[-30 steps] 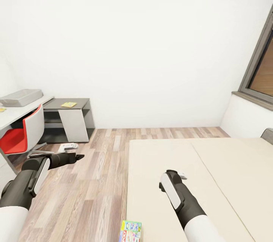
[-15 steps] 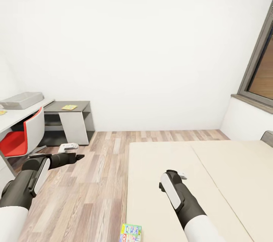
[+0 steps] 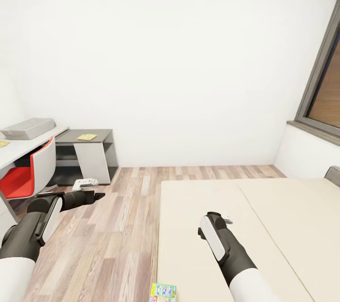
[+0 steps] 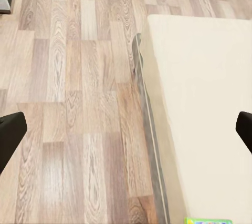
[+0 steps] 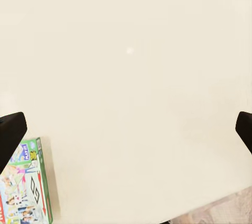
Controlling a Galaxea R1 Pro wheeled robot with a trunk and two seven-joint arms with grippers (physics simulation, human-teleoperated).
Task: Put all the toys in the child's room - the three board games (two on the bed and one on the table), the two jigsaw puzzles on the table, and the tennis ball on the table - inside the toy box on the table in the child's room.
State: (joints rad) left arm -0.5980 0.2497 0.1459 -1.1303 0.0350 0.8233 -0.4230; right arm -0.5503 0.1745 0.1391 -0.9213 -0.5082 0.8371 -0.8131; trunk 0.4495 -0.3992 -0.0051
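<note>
A colourful board game (image 3: 163, 292) lies on the beige bed (image 3: 264, 217), at its near left corner. It also shows as a green-edged box (image 5: 23, 187) and as a sliver (image 4: 207, 220). My right gripper (image 3: 227, 219) hovers over the bed, open and empty, its fingertips (image 5: 10, 129) far apart. My left gripper (image 3: 97, 195) hangs over the wood floor left of the bed, open and empty, with its fingertips (image 4: 10, 134) wide. The grey toy box (image 3: 27, 128) stands on the white table (image 3: 28, 143) at far left. A small yellow flat piece (image 3: 4, 143) lies on the table's edge.
A red chair (image 3: 23, 174) stands at the table. Beside it is a dark grey side unit (image 3: 87, 151) with a flat yellow item (image 3: 87, 137) on top. A small white part of my left gripper shows against the floor. A window (image 3: 326, 99) is at right.
The whole picture has shifted slightly downward, so the camera moved. Both arms hold the same pose and both grippers stay open.
</note>
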